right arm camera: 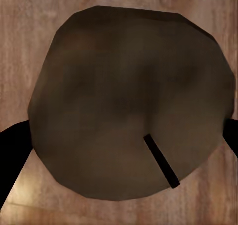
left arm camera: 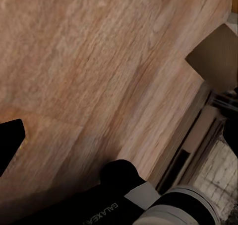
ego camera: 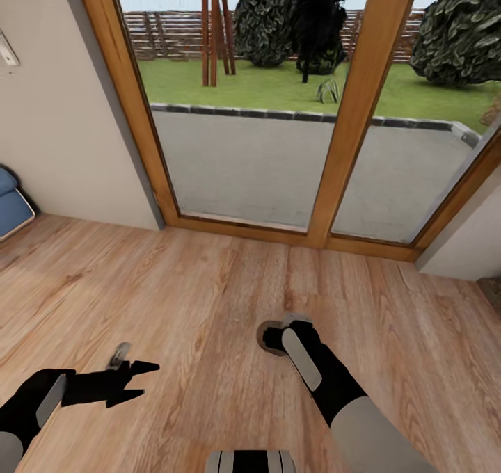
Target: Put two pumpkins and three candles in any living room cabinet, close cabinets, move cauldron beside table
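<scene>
Light wood floor (ego camera: 174,285) runs up to one glazed patio door (ego camera: 278,111), and I count one candle (right arm camera: 131,103), its top and black wick clear from my right wrist. My right gripper (ego camera: 273,337) holds it between both fingers just short of the door; my left gripper (ego camera: 136,379) hangs spread and empty.

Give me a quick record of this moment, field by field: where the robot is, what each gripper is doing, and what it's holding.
place: light wood plank floor facing a wood-framed glass door, patio and lawn outside
left gripper: open, empty, low over the floor
right gripper: pointing down, closed around the candle
candle: squat olive-grey stub with a dark wick, seen from above
also in view: blue sofa corner at the left edge
</scene>
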Controlling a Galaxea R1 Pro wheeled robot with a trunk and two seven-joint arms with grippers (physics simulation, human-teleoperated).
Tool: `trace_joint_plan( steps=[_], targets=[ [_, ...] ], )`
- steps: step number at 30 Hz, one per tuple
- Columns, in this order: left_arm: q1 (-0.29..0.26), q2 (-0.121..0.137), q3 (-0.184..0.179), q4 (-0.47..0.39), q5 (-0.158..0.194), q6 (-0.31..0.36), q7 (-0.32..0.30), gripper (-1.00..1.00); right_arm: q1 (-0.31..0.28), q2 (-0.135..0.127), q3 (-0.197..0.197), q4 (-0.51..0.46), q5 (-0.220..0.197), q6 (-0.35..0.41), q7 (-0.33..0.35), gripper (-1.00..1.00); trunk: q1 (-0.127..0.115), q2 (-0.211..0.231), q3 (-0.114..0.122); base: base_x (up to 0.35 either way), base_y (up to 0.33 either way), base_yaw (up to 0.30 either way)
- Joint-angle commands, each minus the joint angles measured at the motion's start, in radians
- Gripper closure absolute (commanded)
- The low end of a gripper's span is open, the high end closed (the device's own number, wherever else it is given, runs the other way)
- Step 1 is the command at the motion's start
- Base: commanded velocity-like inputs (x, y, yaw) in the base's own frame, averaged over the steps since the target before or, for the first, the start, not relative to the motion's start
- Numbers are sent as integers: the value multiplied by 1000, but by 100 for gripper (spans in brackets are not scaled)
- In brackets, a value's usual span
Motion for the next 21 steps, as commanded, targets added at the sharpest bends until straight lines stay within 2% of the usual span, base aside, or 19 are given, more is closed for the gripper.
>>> trace_joint_plan(
  steps=[1,3,4,9,21],
  targets=[
    [0,-1,1,0,1,0,26,-100,0,-1,-7,-4,-1,3,-1,100,0,0,3,0,0,-197],
    [0,-2,2,-1,1,0,62,-100,0,-2,-17,-7,-1,6,-1,100,-1,1,8,-23,0,-206],
    [0,-5,5,-1,4,-6,121,-100,0,-9,-27,-10,-1,8,-1,100,-2,1,11,-256,0,-224],
    [0,-8,5,-1,4,-10,151,-100,0,-11,-29,-11,0,9,-1,100,-4,2,26,-142,0,-229],
    [0,-12,5,-11,8,-11,286,-100,0,-9,-29,-11,-1,9,1,100,-9,5,59,-8,0,-224]
  ],
)
